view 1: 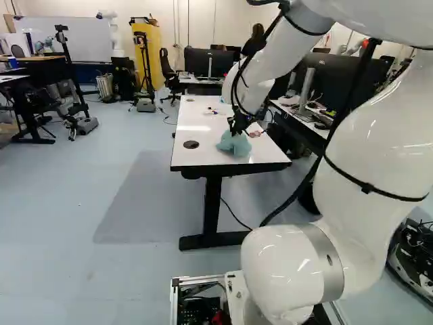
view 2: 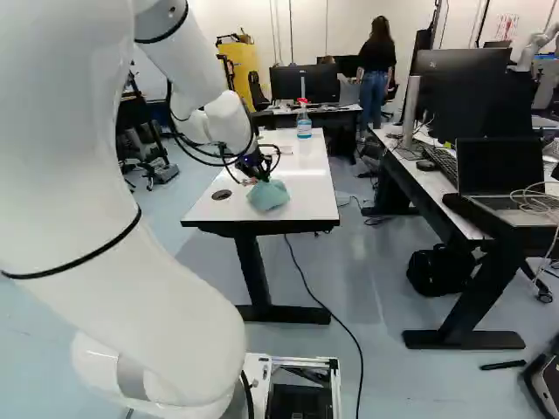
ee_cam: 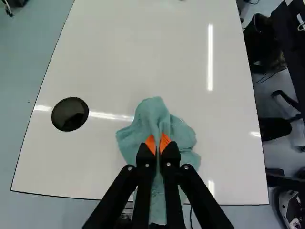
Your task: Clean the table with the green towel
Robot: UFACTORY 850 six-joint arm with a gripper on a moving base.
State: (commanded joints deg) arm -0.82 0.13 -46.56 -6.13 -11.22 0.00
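The black two-fingered gripper (view 2: 262,177) has its orange-padded fingers nearly together, pinching a fold of the crumpled blue-green cloth towel (view 2: 269,195), at the middle of the right base view, over the near part of the glossy white rectangular tabletop (view 2: 306,188).

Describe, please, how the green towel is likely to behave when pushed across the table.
The towel will probably be floppy, as it bunches in soft folds at the gripper. Its loose edges, spread on the tabletop, may trail or curl under. It seems unlikely to roll, lying slumped.
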